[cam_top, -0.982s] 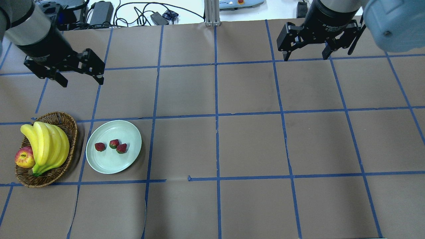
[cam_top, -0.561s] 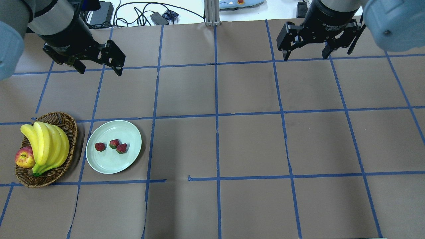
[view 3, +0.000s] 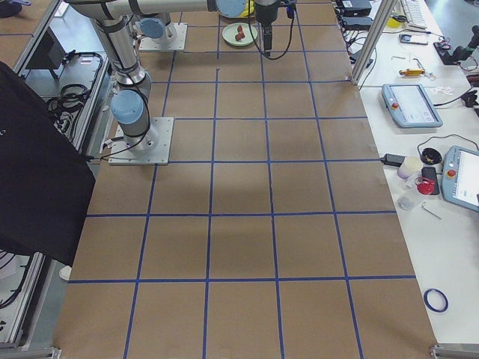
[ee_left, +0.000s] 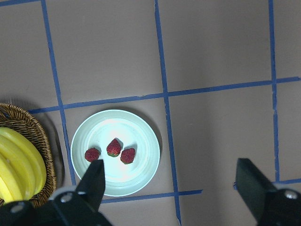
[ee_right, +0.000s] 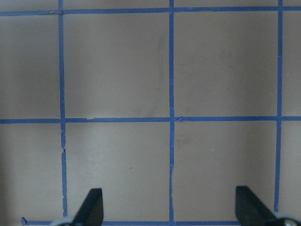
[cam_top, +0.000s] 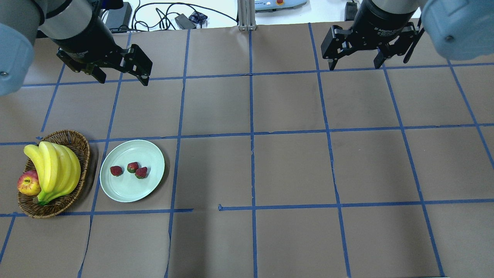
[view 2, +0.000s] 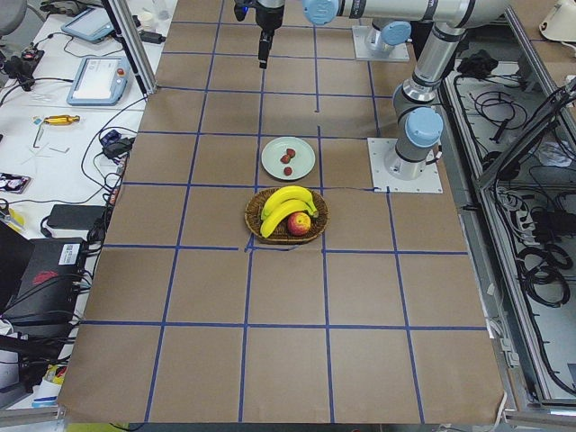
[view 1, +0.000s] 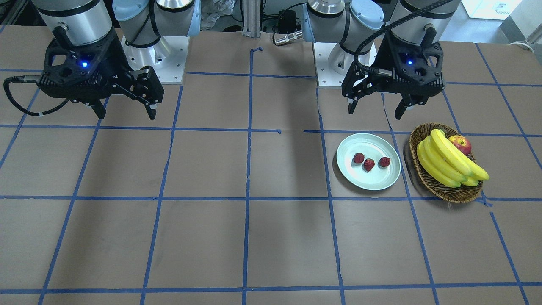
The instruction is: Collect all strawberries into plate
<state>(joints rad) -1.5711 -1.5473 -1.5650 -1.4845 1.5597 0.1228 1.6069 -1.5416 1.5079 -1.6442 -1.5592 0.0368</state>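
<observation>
Since a second ago the left fingers [cam_top: 139, 67] have swung to the right and toward the far edge of the counter [cam_top: 293, 166], as the overhead view shows it. The right fingers [cam_top: 329, 54] hang where they were, at the far right. Both pairs are spread wide and hold nothing, and both hang clear above the brown paper with its blue tape grid.

All three strawberries [cam_top: 132, 167] lie on the plate [cam_top: 127, 195] in a loose row across its middle. The two on the right sit just beside each other, and the third lies a little apart to their left. The plate rests flat on the left side of the counter, nearer than the left fingers and well apart from them.

Just to the left of the plate, not touching it, stands a wicker basket [cam_top: 73, 137]. It holds a bunch of bananas [cam_top: 54, 170], with an apple [cam_top: 29, 183] tucked against their left side.

From the left wrist camera the plate and its berries show between the two wide dark fingertips, with the basket's edge at the left border. The right wrist camera shows only bare paper and tape between its own spread tips
</observation>
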